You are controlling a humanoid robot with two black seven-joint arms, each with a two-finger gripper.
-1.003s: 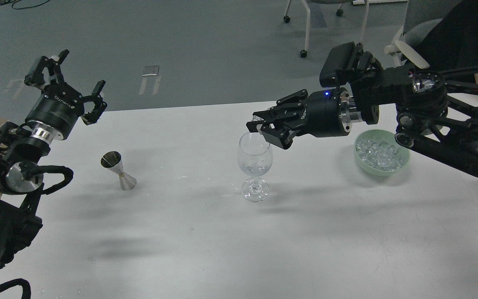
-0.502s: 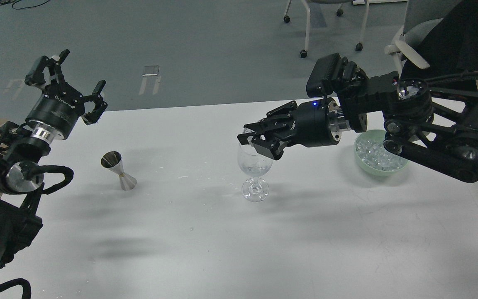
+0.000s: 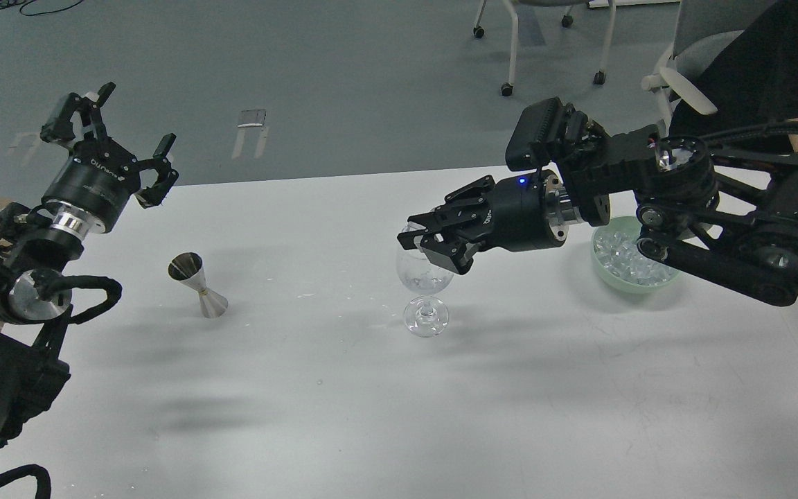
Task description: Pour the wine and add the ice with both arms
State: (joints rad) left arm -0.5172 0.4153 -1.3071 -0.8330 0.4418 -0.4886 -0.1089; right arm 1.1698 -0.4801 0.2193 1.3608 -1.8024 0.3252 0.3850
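Note:
A clear wine glass (image 3: 426, 305) stands at the table's middle, with glassy ice chunks (image 3: 428, 280) low in its bowl; any clear wine there is too faint to make out. My right gripper (image 3: 415, 239) reaches in from the right, its fingers partly open right at the glass's rim. A pale green bowl (image 3: 603, 267) of ice cubes (image 3: 622, 254) sits behind my right arm. My left gripper (image 3: 122, 130) is open and empty, raised high at the far left. A steel jigger (image 3: 198, 282) stands below it.
The white table (image 3: 343, 402) ends at the far edge, with grey floor beyond. Chair legs on castors (image 3: 506, 89) stand on the floor at the back. My right arm's elbow and cables fill the right side above the bowl.
My right gripper has dipped slightly at the glass's rim and opened wider. The left arm has not moved.

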